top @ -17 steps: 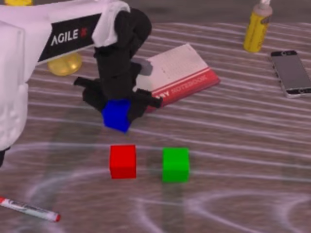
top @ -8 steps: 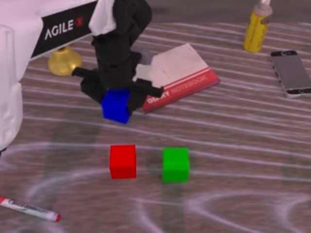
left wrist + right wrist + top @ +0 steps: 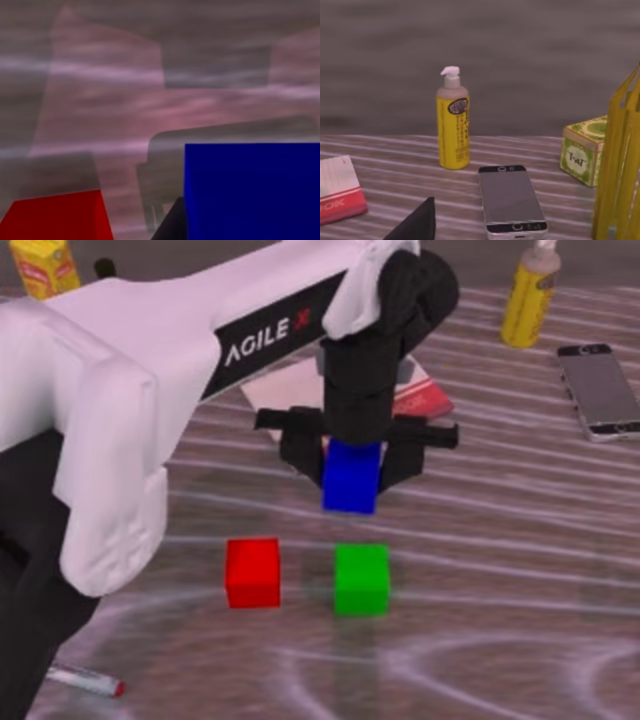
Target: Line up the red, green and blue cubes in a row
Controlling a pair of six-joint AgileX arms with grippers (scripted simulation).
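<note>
Since 0.5 s ago the left gripper point(image 3: 350, 452) has swung toward 3 o'clock across the table point(image 3: 500, 540), taking the blue cube point(image 3: 350, 477) along; it was at 12 o'clock of the red cube point(image 3: 252, 572), now it's at about 12 o'clock of the green cube point(image 3: 361, 579), lifted clear of the surface. Red & green cubes haven't moved: side by side, a gap between, red at 9 o'clock of green.

Left arm reaches in from the 9 o'clock edge, white forearm slanting up toward 1 o'clock, black wrist pointing straight down, fingers clamped on either side of the blue cube. It covers most of the red-and-white notebook point(image 3: 420, 395). Right arm isn't in the top view.

Left wrist view: blue cube point(image 3: 252, 190) fills the near corner, red cube point(image 3: 57, 217) lower down, arm's shadow on the tabletop. Right wrist view: yellow pump bottle point(image 3: 453, 122), phone point(image 3: 511, 199), a green tea box point(image 3: 582, 155) that the top view lacks, notebook corner point(image 3: 337, 195); right gripper's state can't be told. Top view alone shows a marker point(image 3: 85, 680) at 7 o'clock & a yellow carton point(image 3: 45, 265) at 11 o'clock.
</note>
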